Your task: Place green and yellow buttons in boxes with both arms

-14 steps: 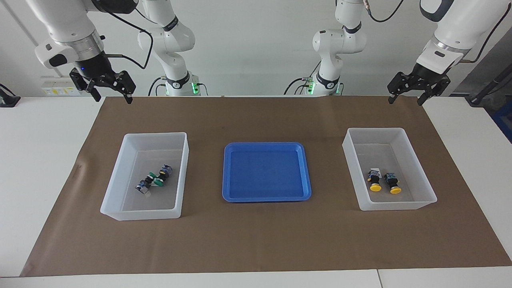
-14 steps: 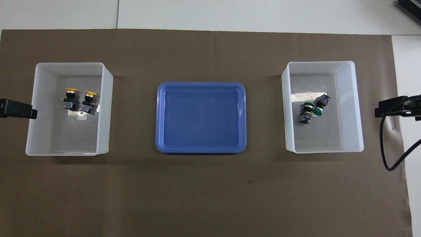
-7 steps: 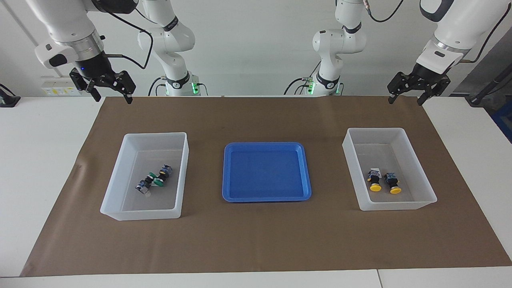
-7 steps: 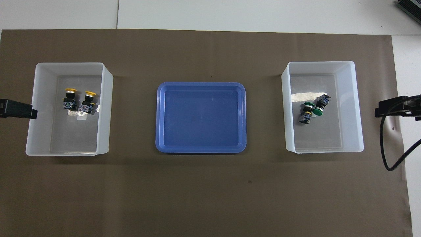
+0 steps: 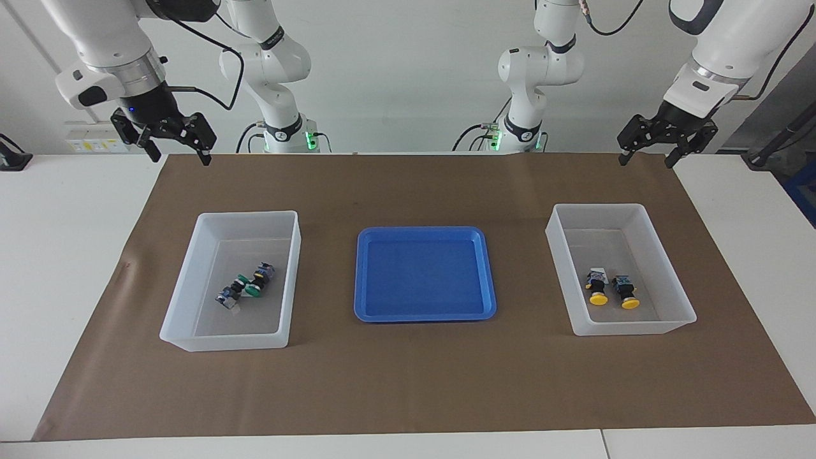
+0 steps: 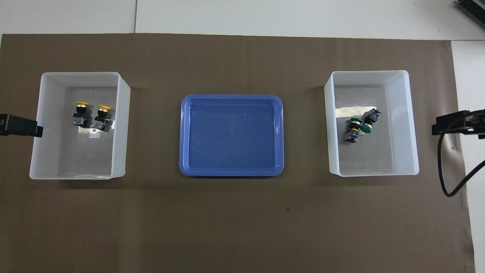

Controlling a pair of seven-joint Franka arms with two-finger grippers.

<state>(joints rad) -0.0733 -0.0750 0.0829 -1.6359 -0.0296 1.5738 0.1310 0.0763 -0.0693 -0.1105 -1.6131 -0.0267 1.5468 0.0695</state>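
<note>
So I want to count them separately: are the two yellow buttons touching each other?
Apart. In the facing view a strip of bin floor shows between one yellow button and the other yellow button; the overhead view shows the same gap between their caps.

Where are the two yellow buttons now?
The yellow buttons lie side by side in the white box toward the left arm's end of the table, beside the blue tray.

Plain white wall [image 5: 408,76] runs along the back, evenly lit, no harsh shadows. The table [image 5: 64,255] is white with a big brown paper mat [image 5: 408,382] covering most of it. There's a power strip [image 5: 89,145] along the wall edge.
</note>
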